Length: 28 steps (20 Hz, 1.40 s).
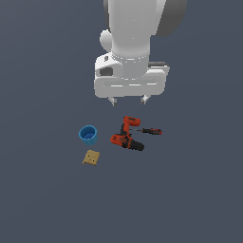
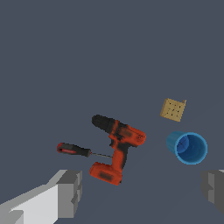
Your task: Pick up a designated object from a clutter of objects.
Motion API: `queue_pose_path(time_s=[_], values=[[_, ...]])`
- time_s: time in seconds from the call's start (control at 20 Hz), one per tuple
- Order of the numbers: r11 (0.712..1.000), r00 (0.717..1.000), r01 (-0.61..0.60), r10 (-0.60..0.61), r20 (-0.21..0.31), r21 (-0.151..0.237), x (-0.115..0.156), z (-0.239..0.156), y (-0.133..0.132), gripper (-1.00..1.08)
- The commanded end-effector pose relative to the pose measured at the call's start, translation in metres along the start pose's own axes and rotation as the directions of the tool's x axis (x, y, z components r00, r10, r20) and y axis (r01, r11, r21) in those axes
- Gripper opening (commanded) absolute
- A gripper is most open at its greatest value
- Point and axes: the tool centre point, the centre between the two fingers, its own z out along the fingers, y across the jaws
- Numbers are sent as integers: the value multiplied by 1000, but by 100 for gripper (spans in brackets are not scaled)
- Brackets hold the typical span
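Note:
The blue cup (image 1: 88,135) stands upright on the dark floor, at the exterior view's left of the red and black drill (image 1: 126,135). In the wrist view the cup (image 2: 187,147) shows its open mouth beside the drill (image 2: 117,148). My gripper (image 1: 128,100) hangs open and empty well above the clutter, over the drill's far end, with the cup off to the exterior view's left. Its two fingers (image 2: 70,192) show at the wrist view's edge, wide apart.
A red-handled screwdriver (image 1: 151,131) lies at the exterior view's right of the drill; it also shows in the wrist view (image 2: 78,151). A tan square block (image 1: 91,157) lies just in front of the cup, and shows in the wrist view (image 2: 173,109).

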Motion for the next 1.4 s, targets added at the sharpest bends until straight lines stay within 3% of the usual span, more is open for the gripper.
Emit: queue_pose_path(time_s=[0.0,0.8,1.35], values=[[1000,1000,0,0,0,0,0,0,0,28],[999,999,-47,47,-21,-4,6,11,23,28],[981,979,-192,189,-72,-30,6,60,71,28]])
